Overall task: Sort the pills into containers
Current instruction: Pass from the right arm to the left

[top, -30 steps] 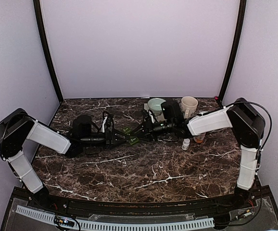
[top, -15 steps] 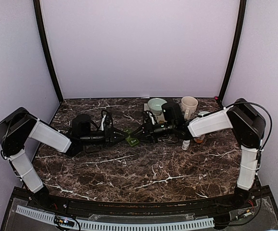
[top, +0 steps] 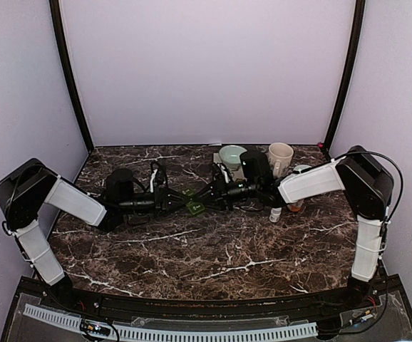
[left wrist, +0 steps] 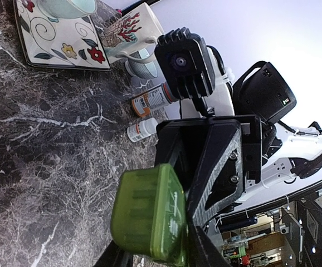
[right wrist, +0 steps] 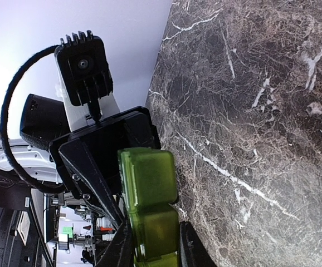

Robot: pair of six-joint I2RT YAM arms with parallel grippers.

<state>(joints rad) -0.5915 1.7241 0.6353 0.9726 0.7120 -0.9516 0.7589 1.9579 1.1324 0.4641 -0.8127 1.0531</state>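
lilac walls (top: 206, 71) close in a dark marble table (top: 213, 249) veined white. from above, both arms stretch low towards its middle, where the left gripper (top: 179, 201) and right gripper (top: 207, 196) meet end to end on the green pill box (top: 194, 201), well above the surface. a pale bowl (top: 232, 154), a mug (top: 280, 154), an amber bottle (top: 296, 205) and a small white bottle (top: 275, 213) stand behind and to the right.

left wrist view: its fingers are closed on the near end of the pill box (left wrist: 150, 214), lids down, and the other gripper's dark body is clamped just beyond. a flowered plate (left wrist: 61, 39) lies further back on the marble.

right wrist view: the same from the far side, its fingers pinched on the pill box (right wrist: 149, 200).

probably one arm steadies the box while the other works a lid. no pills show; they are too small to tell.
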